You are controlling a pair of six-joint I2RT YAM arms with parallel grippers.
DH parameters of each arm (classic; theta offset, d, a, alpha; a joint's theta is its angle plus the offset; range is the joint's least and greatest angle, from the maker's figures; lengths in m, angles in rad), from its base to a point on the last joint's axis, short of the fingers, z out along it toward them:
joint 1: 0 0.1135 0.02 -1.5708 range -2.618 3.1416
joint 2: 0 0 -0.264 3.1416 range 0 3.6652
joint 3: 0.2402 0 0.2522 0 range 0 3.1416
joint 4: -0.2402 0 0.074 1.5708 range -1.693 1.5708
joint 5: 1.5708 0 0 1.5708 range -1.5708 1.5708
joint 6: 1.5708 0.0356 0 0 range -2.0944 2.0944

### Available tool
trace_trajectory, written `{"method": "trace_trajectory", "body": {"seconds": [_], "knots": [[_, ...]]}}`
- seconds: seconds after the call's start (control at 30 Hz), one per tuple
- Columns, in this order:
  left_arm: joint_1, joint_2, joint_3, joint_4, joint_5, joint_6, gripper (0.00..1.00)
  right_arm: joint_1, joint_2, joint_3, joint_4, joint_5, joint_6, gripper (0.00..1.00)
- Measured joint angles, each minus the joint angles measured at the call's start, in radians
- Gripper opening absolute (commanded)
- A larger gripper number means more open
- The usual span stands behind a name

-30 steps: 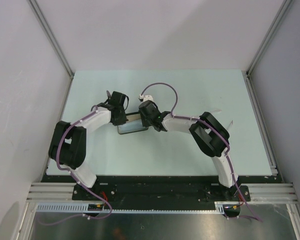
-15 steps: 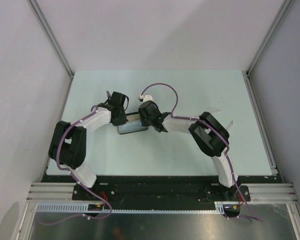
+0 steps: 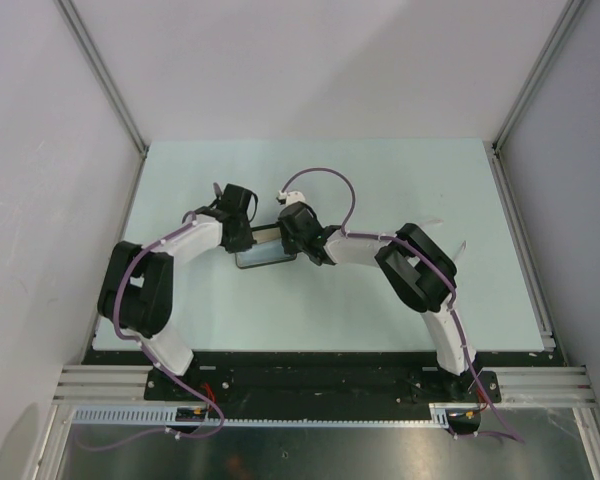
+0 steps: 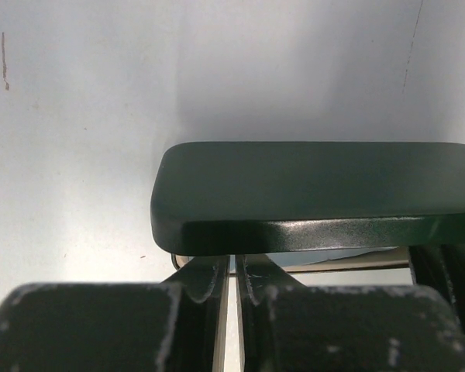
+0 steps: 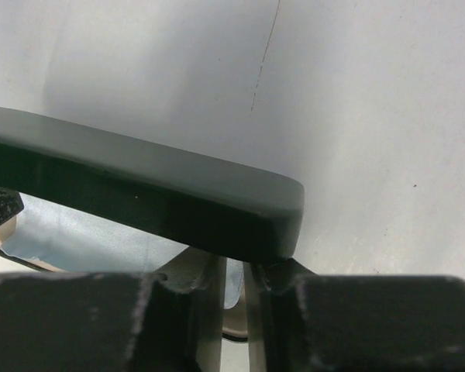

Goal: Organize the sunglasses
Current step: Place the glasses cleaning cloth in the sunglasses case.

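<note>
The black oblong case (image 3: 265, 257) lies mid-table between both grippers. Its lid (image 4: 318, 186) hangs partly open over the base, also in the right wrist view (image 5: 139, 186). A light blue cloth (image 5: 85, 240) lies inside the case; a sliver of it shows in the left wrist view (image 4: 333, 258). The sunglasses are hidden. My left gripper (image 4: 232, 267) is shut, its tips under the lid's left end (image 3: 246, 236). My right gripper (image 5: 234, 271) is closing, its tips under the lid's right corner (image 3: 293, 240).
The pale green table (image 3: 380, 180) is ringed by grey walls with metal corner posts (image 3: 105, 75). A purple cable (image 3: 325, 180) loops above the right wrist. The arm bases stand on the black rail (image 3: 310, 380) at the near edge.
The right arm has shifted slightly to the left, its cable loop with it. The left arm and the case have not visibly moved.
</note>
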Motion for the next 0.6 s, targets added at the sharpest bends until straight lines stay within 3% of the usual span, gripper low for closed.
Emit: {"method": "trace_trajectory", "body": {"seconds": [0.13,0.6], "knots": [[0.0,0.005,0.0,0.0,0.0,0.0,0.09,0.0,0.0,-0.001,0.0,0.002,0.007,0.01],[0.0,0.018,0.0,0.0,0.001,0.0,0.09,0.001,0.0,-0.001,-0.002,0.036,0.019,0.0]]}}
